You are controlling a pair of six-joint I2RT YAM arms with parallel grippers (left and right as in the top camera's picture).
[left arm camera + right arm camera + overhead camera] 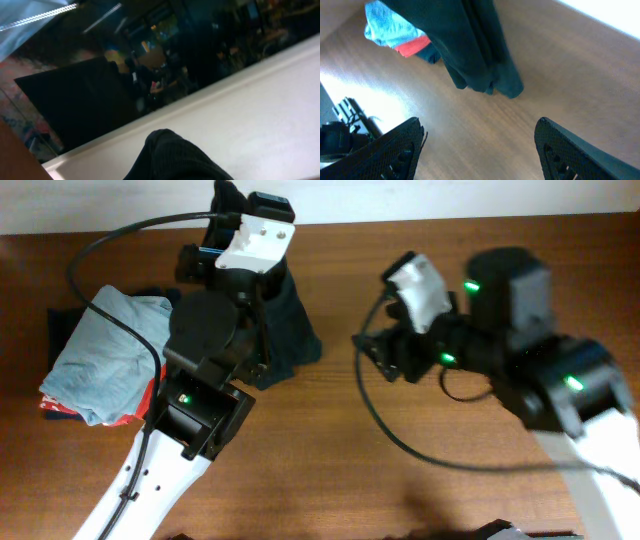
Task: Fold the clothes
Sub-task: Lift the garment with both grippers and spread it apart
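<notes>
Brown wooden counter [330, 460]. Left hand [268, 215] is clamped tight on the black T-shirt [290, 330], held up at back centre. The cloth hangs bunched, its lower end close to the wood. Right hand [477, 145] is spread wide, holding nothing, just right of the black T-shirt. Grey-blue garment [110, 350] heaped at far left.

Built alike in black and white: left arm [205, 330] and right arm [520, 300], with bulky black joint housings, white lower links and white camera mounts [255, 240]. Dotted with green lamps [470, 286], trailed by thin black cables [130, 226]. Tipped at the right pincer [479, 122] with black fingers [395, 150], dimpled in a grid.
</notes>
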